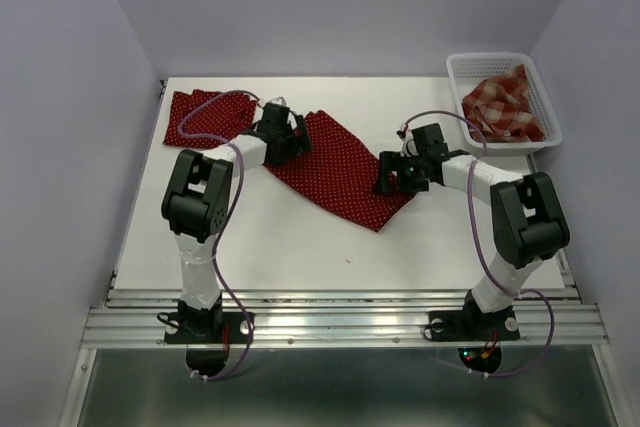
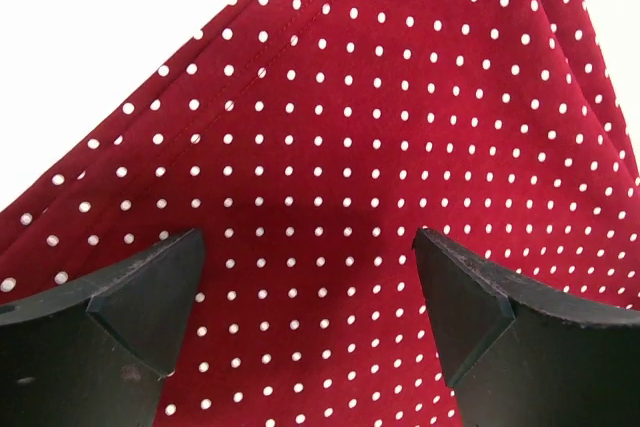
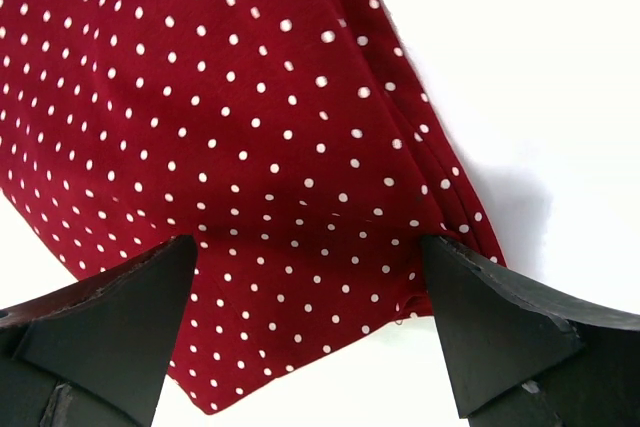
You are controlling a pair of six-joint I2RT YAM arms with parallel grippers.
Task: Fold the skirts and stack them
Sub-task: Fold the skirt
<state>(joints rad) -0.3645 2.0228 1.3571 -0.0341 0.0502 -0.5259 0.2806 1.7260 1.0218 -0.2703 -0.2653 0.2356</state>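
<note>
From above, a dotted skirt [image 1: 340, 172] lies spread on a slant across the middle of the table [image 1: 300, 247]. The left gripper [image 1: 293, 140] is over its upper left end and the right gripper [image 1: 386, 180] over its lower right end. A second dotted skirt [image 1: 200, 115] lies at the upper left of the table (the left arm hides where the two meet). The plaid skirt [image 1: 505, 107] sits crumpled in the basket [image 1: 455, 72] at the upper right.

In the left wrist view, the left gripper [image 2: 310, 287] has its jaws spread wide and gripping nothing, with dotted skirt [image 2: 400, 97] filling most of the frame beyond them.

In the right wrist view, the right gripper [image 3: 310, 297] is likewise spread and grasps nothing. The dotted skirt [image 3: 200, 97] covers the upper left and its corner points to the bottom edge, with bare table [image 3: 530, 67] on the right.
</note>
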